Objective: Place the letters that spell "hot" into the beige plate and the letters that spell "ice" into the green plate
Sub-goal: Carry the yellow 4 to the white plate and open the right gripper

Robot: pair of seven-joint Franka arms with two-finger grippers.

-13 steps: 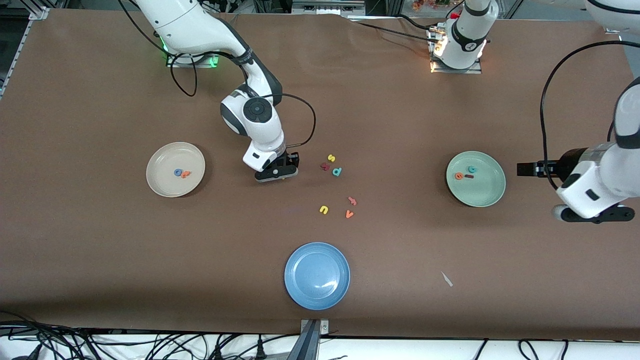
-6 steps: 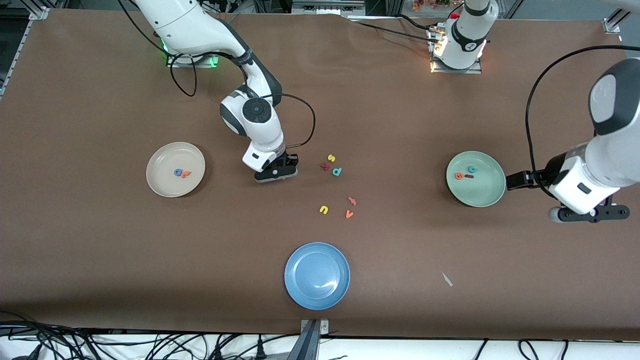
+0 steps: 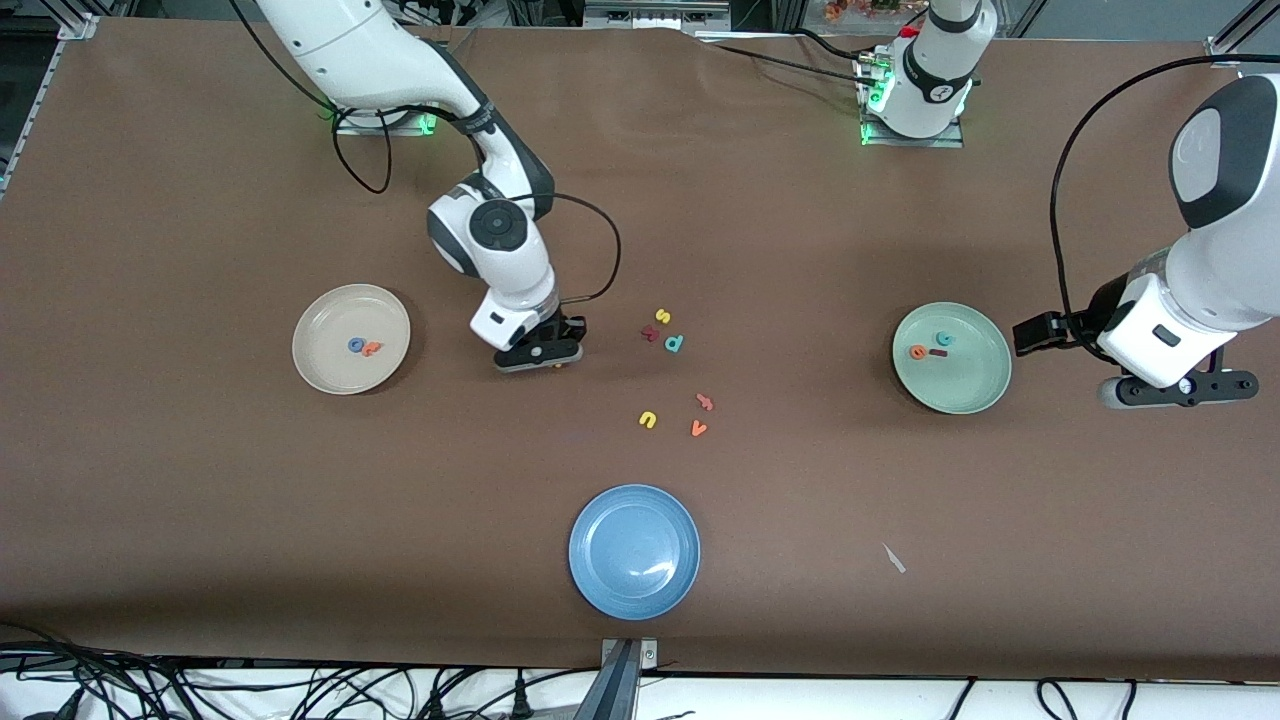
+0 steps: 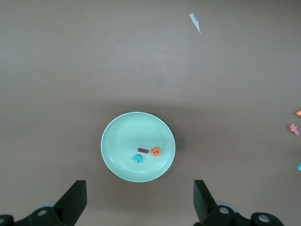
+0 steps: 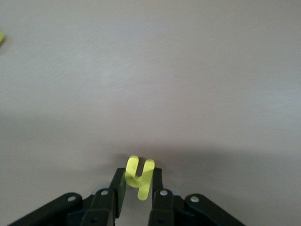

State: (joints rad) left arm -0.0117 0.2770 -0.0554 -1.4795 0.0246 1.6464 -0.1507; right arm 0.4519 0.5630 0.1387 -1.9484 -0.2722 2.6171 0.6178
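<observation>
A brown table (image 3: 200, 200) carries a beige plate (image 3: 325, 375), a green plate (image 3: 975, 390), a blue plate (image 3: 634, 551) and scattered loose letters (image 3: 675, 343).

I see a brown table (image 3: 200, 500) filling the frame; tangled black cables (image 3: 200, 690) run along the pale floor at six o'clock.

High front camera, two wrist cameras

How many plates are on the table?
3: the beige plate toward the right arm's end, the green plate toward the left arm's end, and the blue plate nearest the front camera.
</observation>
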